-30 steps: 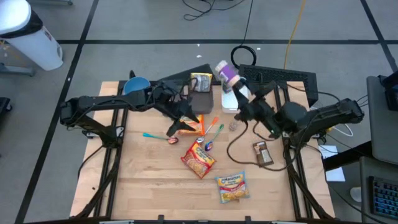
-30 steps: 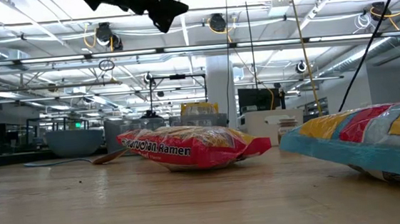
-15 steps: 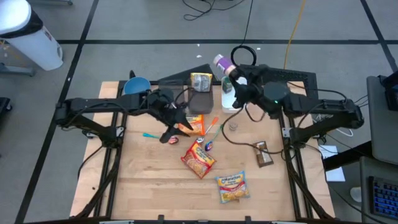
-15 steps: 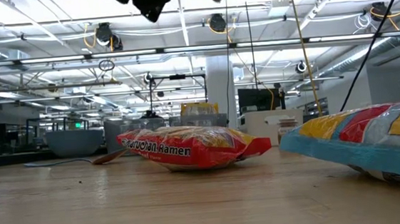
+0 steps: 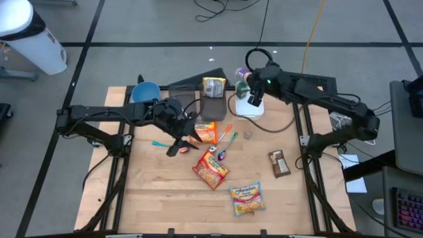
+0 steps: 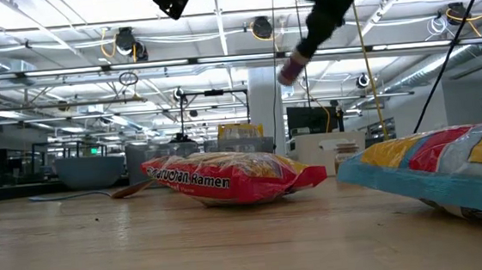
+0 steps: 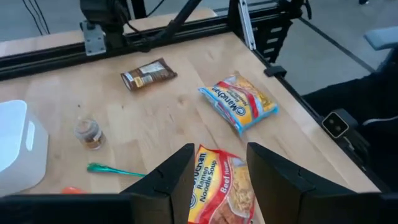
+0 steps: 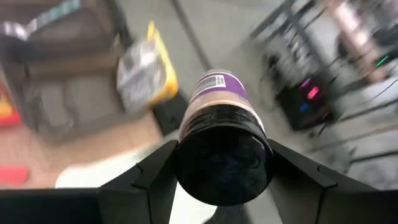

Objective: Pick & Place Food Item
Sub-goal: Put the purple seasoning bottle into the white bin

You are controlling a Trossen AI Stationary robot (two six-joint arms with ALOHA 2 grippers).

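While the right gripper (image 5: 246, 78) stays clamped on the purple-labelled jar (image 8: 219, 93), it has shifted a little further toward the 12 o'clock edge since 1 second ago, above the white container (image 5: 249, 108). The jar hangs clear of the table in the low view. Judgement: transport is nearly complete and release comes next.

The left gripper (image 7: 217, 165) has shifted only slightly and kept its height. Its fingers stand apart with nothing between them, above the red ramen pack (image 7: 221, 193). Compared with the earlier frame, the cable loop near the chocolate bar (image 5: 278, 163) has cleared. The 2nd ramen pack (image 5: 246, 198) lies unchanged at 6 o'clock.
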